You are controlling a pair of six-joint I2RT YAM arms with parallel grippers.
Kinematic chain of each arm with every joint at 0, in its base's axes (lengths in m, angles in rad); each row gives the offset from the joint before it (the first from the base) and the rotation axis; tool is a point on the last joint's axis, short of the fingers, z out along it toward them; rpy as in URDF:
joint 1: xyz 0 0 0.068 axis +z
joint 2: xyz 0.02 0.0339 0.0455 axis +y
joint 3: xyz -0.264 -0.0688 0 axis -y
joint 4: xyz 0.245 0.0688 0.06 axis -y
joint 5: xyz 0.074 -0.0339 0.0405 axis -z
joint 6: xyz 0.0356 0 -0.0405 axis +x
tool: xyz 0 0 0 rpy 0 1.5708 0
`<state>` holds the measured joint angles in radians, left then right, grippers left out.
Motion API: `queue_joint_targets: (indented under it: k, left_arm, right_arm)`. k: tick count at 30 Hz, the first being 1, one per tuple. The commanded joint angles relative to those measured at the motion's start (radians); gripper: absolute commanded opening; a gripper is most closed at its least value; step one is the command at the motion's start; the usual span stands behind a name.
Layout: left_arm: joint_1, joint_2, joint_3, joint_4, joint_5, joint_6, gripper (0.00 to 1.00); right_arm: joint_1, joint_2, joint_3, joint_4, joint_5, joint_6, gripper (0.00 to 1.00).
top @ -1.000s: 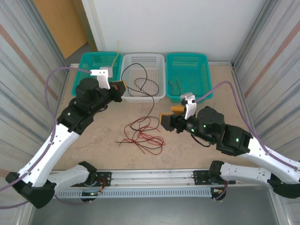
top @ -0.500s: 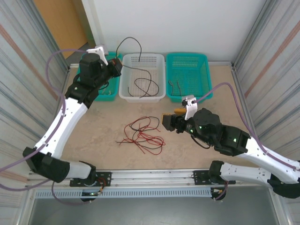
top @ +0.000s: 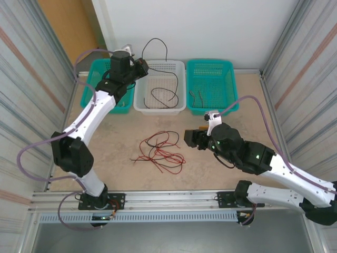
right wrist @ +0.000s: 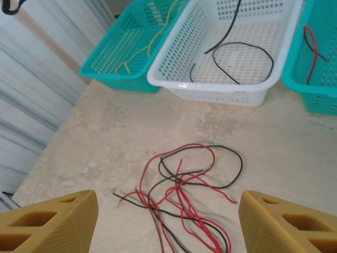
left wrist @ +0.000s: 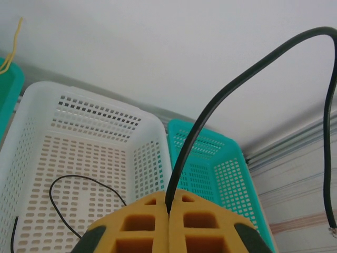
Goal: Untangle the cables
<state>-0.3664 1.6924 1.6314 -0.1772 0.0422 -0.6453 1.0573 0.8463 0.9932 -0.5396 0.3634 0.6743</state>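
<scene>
Vanishing into left gripper [left wrist: 168, 204]: black cable [left wrist: 210, 109]

You're working on a beige, marbled bench [top: 118, 129] with a plain white back wall [top: 210, 26] behind it. Ribbed grey side panels [top: 26, 79] box you in left and right, there's an orange-brown board [top: 68, 26] in the far-left corner, and the light's soft and even.

2 white-and-black arms [top: 89, 113], lavender cables [top: 247, 98]
</scene>
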Motion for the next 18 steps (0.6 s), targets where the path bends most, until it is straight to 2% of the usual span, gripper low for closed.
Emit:
queue_joint_targets:
  k: [1,2,5,6,8,13,18]
  left_arm:
    - [0.009,0.037,0.056,0.013,-0.033,-0.029,0.00]
    - [0.010,0.054,0.063,0.000,-0.039,-0.030,0.04]
    - [0.018,0.090,0.068,-0.011,-0.037,-0.036,0.43]
    - [0.019,0.099,0.069,-0.017,-0.037,-0.038,0.53]
    - [0.023,0.104,0.070,-0.035,-0.031,-0.040,0.63]
    - [0.029,0.017,-0.004,-0.028,-0.021,-0.047,0.70]
    - [0.028,-0.154,-0.126,-0.011,0.066,-0.032,0.63]
  right_arm:
    - [-0.020,0.002,-0.014,-0.037,0.000,0.037,0.70]
    - [-0.025,0.002,-0.014,-0.041,-0.002,0.039,0.70]
    - [-0.032,-0.001,-0.014,-0.050,-0.007,0.039,0.69]
    - [-0.033,-0.002,-0.014,-0.051,-0.009,0.040,0.69]
    - [-0.036,-0.005,-0.013,-0.055,-0.008,0.040,0.69]
    - [-0.037,-0.007,-0.016,-0.062,-0.010,0.049,0.69]
    - [-0.041,0.021,-0.019,-0.060,-0.020,0.056,0.69]
